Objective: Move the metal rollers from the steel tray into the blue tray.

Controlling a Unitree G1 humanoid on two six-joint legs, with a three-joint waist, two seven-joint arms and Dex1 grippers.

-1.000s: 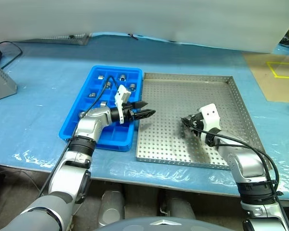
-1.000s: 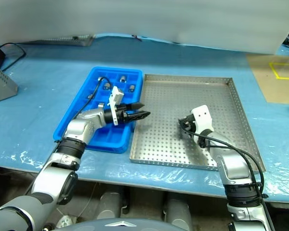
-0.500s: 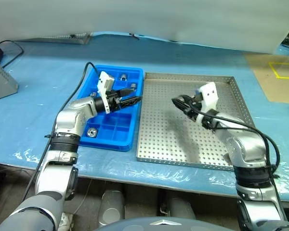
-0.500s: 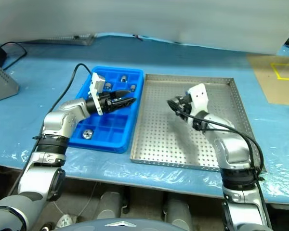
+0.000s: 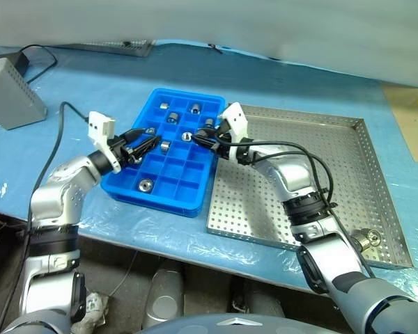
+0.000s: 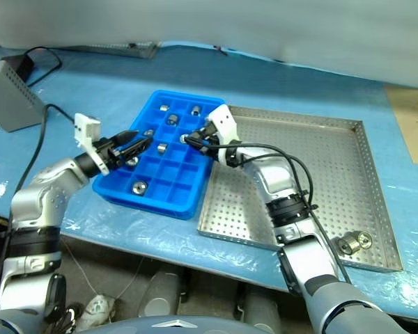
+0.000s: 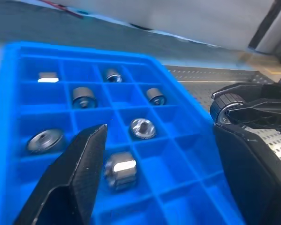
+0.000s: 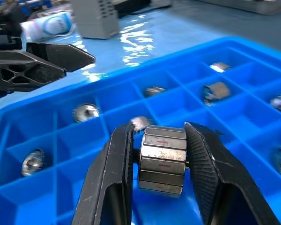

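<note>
Right wrist view: right hand (image 8: 161,161) pinches a metal roller (image 8: 162,159) above the blue tray (image 5: 141,202) (several filled compartments); left hand (image 5: 141,144) spread.

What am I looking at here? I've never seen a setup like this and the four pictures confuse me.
A two-armed robot sorts parts on a table. Two pictures look down from its head; two look along each wrist. A blue tray with square compartments already holds several metal rollers. Beside it lies a perforated steel tray, with rollers left near its corner. The right gripper hovers over the blue tray, jaws shut on a roller. The left gripper waits open at the tray's left edge, holding nothing.
</note>
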